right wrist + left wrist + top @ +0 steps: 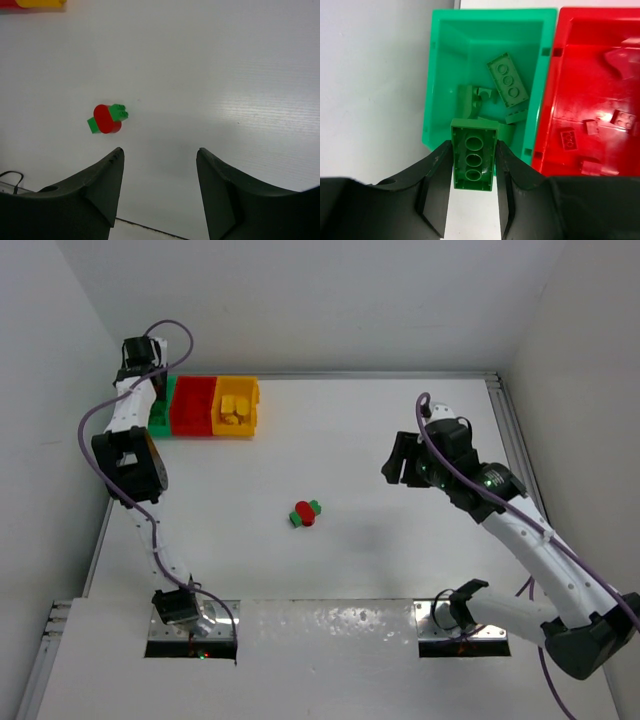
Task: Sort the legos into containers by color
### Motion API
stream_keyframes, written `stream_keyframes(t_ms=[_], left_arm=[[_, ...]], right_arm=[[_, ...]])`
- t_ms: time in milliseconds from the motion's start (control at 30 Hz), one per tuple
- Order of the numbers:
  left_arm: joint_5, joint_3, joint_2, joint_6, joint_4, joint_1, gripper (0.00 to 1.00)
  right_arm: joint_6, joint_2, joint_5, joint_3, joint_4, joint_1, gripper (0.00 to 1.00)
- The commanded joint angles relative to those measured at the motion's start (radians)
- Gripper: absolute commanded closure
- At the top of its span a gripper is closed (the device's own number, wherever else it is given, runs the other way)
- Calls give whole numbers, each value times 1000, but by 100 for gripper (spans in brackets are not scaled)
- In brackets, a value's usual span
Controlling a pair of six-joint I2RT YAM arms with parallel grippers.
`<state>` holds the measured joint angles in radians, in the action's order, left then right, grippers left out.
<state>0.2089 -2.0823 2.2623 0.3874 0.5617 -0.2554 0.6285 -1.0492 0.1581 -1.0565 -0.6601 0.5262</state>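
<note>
Starting closest to us, we see a little clump of legos [306,512] lying on the white table [300,440]. It is a round red piece stuck to green bits, well apart from the bins. Our right gripper [160,152] hangs above the table near that clump, its jaws apart with nothing between them. Farther back, our left gripper [473,150] squeezes a green brick [474,172], holes facing the camera, right over the near rim of the green bin [440,100]. More green bricks [507,80] lie inside that bin. Next to it the red bin [555,125] has small red pieces [568,138], and the yellow bin [235,430] past that has yellow bricks [235,405]. We think this is the drop-off step for the green brick. Next we should move it a little farther over the bin, then let go so it falls in, not on the rim.
</note>
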Motion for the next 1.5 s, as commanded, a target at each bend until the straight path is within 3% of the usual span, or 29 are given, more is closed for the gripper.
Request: stream_keyframes(t_ms=[0,267,300,333,367,400,500,767,867,900,967,1000,1033,1067,1100,1200,1233,1267,1467], left_arm=[[30,5,-11,-7,-138,-13,100],[27,37,65,-4,-226,-15,99],[24,34,71,-4,-226,-15,95],[24,33,81,-4,-224,-15,83],[23,31,83,-5,-226,-15,78],[15,31,85,2,-227,-15,63],[-3,30,68,-14,-235,-15,41],[-3,31,20,-31,-250,-15,37],[-28,45,-41,-70,-241,-13,59],[-90,48,-93,-103,-215,-12,67],[-220,50,-192,-114,-157,2,66],[-408,66,-228,-95,-73,13,63],[-487,89,-269,-63,-21,57,58],[-561,122,-358,20,62,95,47],[-556,222,-404,66,91,140,41],[-461,483,-599,171,116,422,19],[-456,537,-641,185,122,467,5],[-454,579,-700,198,142,511,0],[-490,794,-788,131,230,729,0]], right_arm=[[11,-29,23,-86,-6,5,41],[37,-46,31,-134,-38,6,41],[40,-44,35,-141,-44,5,41],[40,-46,37,-145,-47,5,41],[40,-44,37,-148,-50,6,41],[37,-43,37,-151,-55,5,41],[20,-46,23,-155,-64,5,41],[13,-28,14,-128,-39,5,41],[2,-20,9,-129,-41,5,41],[-3,-23,8,-131,-45,6,41],[-12,-29,-2,-126,-59,6,40],[-13,-34,-5,-122,-61,6,40],[-15,-34,-8,-105,-56,6,40],[-15,-32,-18,-96,-52,5,40],[-15,-31,-26,-85,-46,6,40],[-12,-26,-45,-54,-21,5,40],[-12,-26,-49,-43,-13,5,40],[-15,-26,-54,-40,-10,5,39],[-21,-23,-69,-25,-1,5,39]])
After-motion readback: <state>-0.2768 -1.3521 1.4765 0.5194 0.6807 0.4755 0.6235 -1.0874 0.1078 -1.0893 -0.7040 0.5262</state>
